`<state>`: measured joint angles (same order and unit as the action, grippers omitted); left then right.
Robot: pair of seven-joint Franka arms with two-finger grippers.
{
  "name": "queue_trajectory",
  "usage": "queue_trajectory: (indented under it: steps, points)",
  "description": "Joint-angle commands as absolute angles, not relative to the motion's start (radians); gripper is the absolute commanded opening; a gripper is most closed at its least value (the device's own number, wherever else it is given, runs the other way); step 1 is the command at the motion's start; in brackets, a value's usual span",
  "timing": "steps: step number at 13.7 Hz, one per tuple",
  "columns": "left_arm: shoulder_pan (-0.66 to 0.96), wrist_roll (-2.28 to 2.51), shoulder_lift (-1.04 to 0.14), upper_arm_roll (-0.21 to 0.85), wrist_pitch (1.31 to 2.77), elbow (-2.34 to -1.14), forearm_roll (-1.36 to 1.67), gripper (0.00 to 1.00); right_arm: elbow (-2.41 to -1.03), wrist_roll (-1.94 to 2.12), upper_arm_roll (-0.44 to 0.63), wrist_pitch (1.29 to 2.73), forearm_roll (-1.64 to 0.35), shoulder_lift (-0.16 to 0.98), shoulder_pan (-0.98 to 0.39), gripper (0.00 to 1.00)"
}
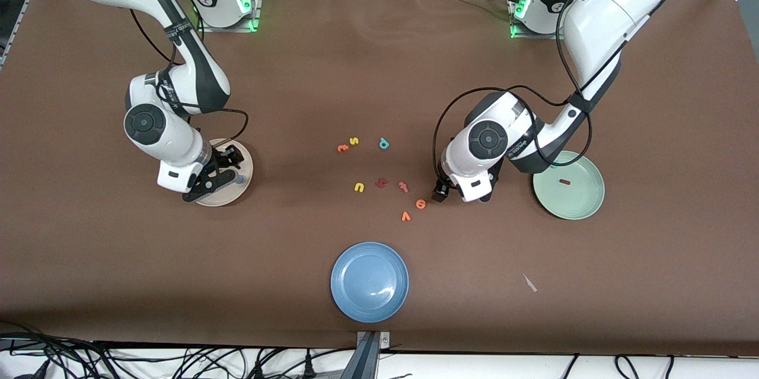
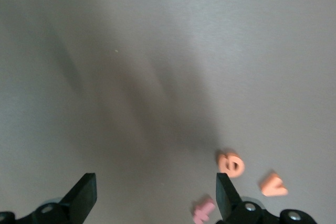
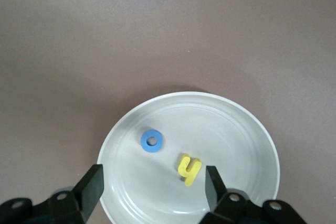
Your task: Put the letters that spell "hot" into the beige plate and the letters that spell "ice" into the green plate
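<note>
The beige plate (image 1: 237, 192) (image 3: 236, 124) lies toward the right arm's end of the table. A blue o (image 3: 152, 141) and a yellow h (image 3: 189, 169) lie in it. My right gripper (image 1: 227, 169) (image 3: 153, 177) hangs open just over this plate, holding nothing. The green plate (image 1: 584, 198) holds a dark red i (image 1: 564, 181). My left gripper (image 1: 449, 192) (image 2: 155, 184) is open and low over the bare table, right beside the orange e (image 1: 420, 204) (image 2: 231, 163). An orange letter (image 1: 343, 147) lies farther from the camera.
Loose letters lie mid-table: yellow s (image 1: 354, 141), teal p (image 1: 383, 143), yellow u (image 1: 359, 187), a dark red letter (image 1: 381, 182), pinkish-red t (image 1: 404, 187) (image 2: 203, 211), orange v (image 1: 406, 216) (image 2: 273, 184). A blue plate (image 1: 369, 282) sits near the front edge.
</note>
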<state>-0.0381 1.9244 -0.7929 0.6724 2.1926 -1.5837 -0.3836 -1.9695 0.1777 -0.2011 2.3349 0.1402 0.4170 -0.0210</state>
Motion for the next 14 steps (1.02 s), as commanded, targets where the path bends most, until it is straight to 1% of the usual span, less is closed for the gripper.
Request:
queue_trajectory:
  steps: [1, 3, 4, 5, 7, 9, 10, 11, 13, 14]
  points:
    - [0.001, 1.921, -0.824, 0.634, 2.200, -1.519, -0.388, 1.00, -1.988, -0.019, -0.270, 2.318, 0.126, 0.399, -0.023, 0.86]
    - [0.082, 1.921, -0.851, 0.579, 2.220, -1.465, -0.400, 1.00, -1.988, -0.237, -0.336, 2.322, 0.130, 0.414, -0.025, 0.86]
    - [0.103, 1.919, -0.856, 0.549, 2.223, -1.459, -0.400, 1.00, -1.985, -0.320, -0.362, 2.324, 0.133, 0.420, -0.028, 0.86]
    - [0.112, 1.910, -0.865, 0.545, 2.247, -1.456, -0.400, 1.00, -1.982, -0.365, -0.380, 2.327, 0.133, 0.426, -0.035, 0.86]
    - [0.114, 1.905, -0.873, 0.543, 2.256, -1.454, -0.399, 1.00, -1.983, -0.449, -0.380, 2.344, 0.133, 0.436, -0.080, 0.86]
    - [0.124, 1.893, -0.922, 0.543, 2.261, -1.437, -0.400, 1.00, -1.980, -0.572, -0.380, 2.364, 0.146, 0.449, -0.130, 0.86]
    - [0.135, 1.863, -0.966, 0.540, 2.263, -1.399, -0.400, 1.00, -1.980, -0.627, -0.380, 2.381, 0.149, 0.459, -0.156, 0.86]
    - [0.129, 1.847, -0.972, 0.534, 2.254, -1.375, -0.388, 1.00, -1.980, -0.687, -0.380, 2.393, 0.150, 0.468, -0.173, 0.86]
    - [0.123, 1.851, -0.965, 0.535, 2.250, -1.367, -0.362, 0.99, -1.979, -0.818, -0.380, 2.437, 0.179, 0.497, -0.219, 0.86]
    - [0.129, 1.853, -0.968, 0.532, 2.250, -1.365, -0.351, 0.96, -1.977, -0.887, -0.380, 2.468, 0.219, 0.518, -0.241, 0.86]
